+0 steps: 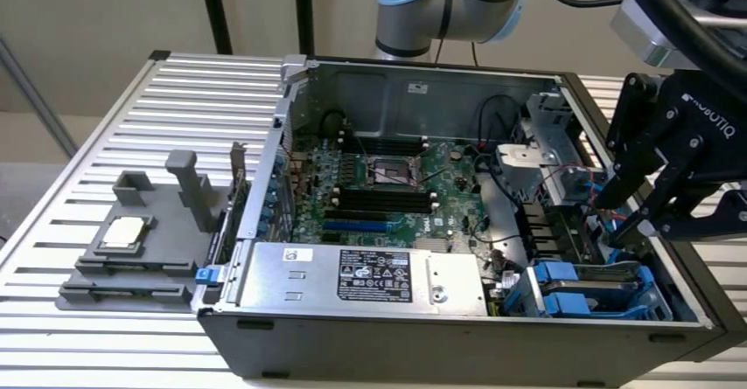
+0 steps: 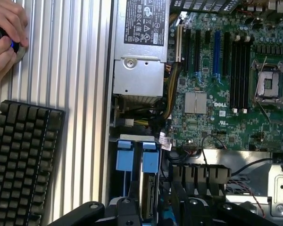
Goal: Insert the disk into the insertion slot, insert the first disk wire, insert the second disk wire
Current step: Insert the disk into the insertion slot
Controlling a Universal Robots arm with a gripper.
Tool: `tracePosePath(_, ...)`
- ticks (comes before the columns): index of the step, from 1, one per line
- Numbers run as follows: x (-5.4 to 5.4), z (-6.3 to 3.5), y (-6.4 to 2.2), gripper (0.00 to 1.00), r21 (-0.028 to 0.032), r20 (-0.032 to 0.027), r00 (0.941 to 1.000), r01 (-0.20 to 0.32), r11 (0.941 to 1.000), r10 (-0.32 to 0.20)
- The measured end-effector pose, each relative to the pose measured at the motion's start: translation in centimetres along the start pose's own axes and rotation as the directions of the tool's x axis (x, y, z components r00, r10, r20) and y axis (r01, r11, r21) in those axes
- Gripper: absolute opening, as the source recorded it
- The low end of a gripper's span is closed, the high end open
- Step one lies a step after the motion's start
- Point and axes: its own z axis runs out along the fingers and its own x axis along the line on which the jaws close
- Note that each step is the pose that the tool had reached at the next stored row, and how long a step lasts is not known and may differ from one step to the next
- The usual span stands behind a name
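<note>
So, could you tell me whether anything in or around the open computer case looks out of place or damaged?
Nothing stands out. The disk appears seated straight in the insertion slot, and nothing looks bent or spilled. The one unusual thing is a person's hand on the table near the keyboard.

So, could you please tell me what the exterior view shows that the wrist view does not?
Exterior view: the grey stand with a small chip, on the slatted table beside the open computer case, and the arm above the case. Wrist view: a black keyboard and a person's hand on the table. Both: the silver power-supply box, the green motherboard and the blue clips of the insertion slot.
</note>
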Motion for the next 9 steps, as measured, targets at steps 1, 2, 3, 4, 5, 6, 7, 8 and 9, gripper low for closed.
tracePosePath(1, 0.0, 0.01, -0.12, 0.40, 0.0000, 0.0004, 1.0000, 0.000, 1.0000, 0.000)
tracePosePath(2, 0.0, 0.00, -0.31, 0.40, 0.0000, 0.0008, 1.0000, 0.000, 1.0000, 0.000)
tracePosePath(3, 0.0, -0.01, -0.51, 0.40, 0.0000, 0.0009, 1.0000, 0.001, 1.0000, -0.001)
tracePosePath(4, 0.0, -0.01, -0.71, 0.40, 0.0000, 0.0014, 1.0000, 0.001, 1.0000, -0.001)
tracePosePath(5, 0.0, -0.01, -0.87, 0.40, 0.0000, 0.0018, 1.0000, 0.001, 1.0000, -0.001)
tracePosePath(6, 0.0, -0.02, -1.03, 0.40, 0.0000, 0.0020, 1.0000, 0.002, 1.0000, -0.002)
tracePosePath(7, 0.0, -0.02, -1.17, 0.40, -0.0001, 0.0021, 1.0000, 0.002, 1.0000, -0.002)
tracePosePath(8, 0.0, -0.02, -1.29, 0.38, -0.0001, 0.0023, 1.0000, 0.003, 1.0000, -0.003)
tracePosePath(9, 0.0, -0.02, -1.41, 0.38, 0.0000, 0.0025, 1.0000, 0.003, 1.0000, -0.003)
